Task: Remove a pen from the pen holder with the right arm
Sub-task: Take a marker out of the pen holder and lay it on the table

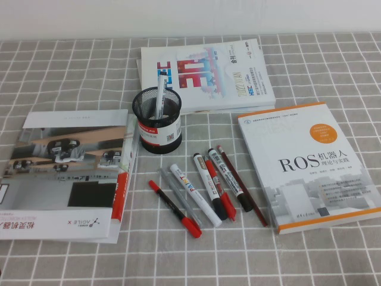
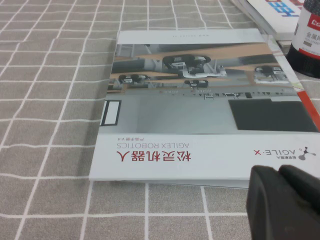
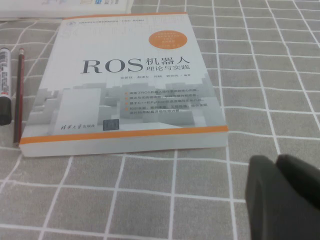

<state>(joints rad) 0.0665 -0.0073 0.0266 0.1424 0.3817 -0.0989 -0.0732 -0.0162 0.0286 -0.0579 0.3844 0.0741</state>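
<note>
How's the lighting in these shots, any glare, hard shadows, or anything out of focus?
High view: soft, even light, faint shadows, no glare on the ROS book or pen holder. Left wrist view: brochure evenly lit; shut left claw, near its edge, is a dark blur. Right wrist view: likewise, shut right claw beside the book's corner blurs.

Room above the pen holder (image 1: 158, 128) seems open; a booklet (image 1: 68, 173) crowds its left, loose pens (image 1: 196, 195) lie nearer.

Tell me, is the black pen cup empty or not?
Not empty: one white pen stands inside the pen holder, poking above its rim. Left gripper hovers by the brochure, right gripper by the ROS book.
</note>
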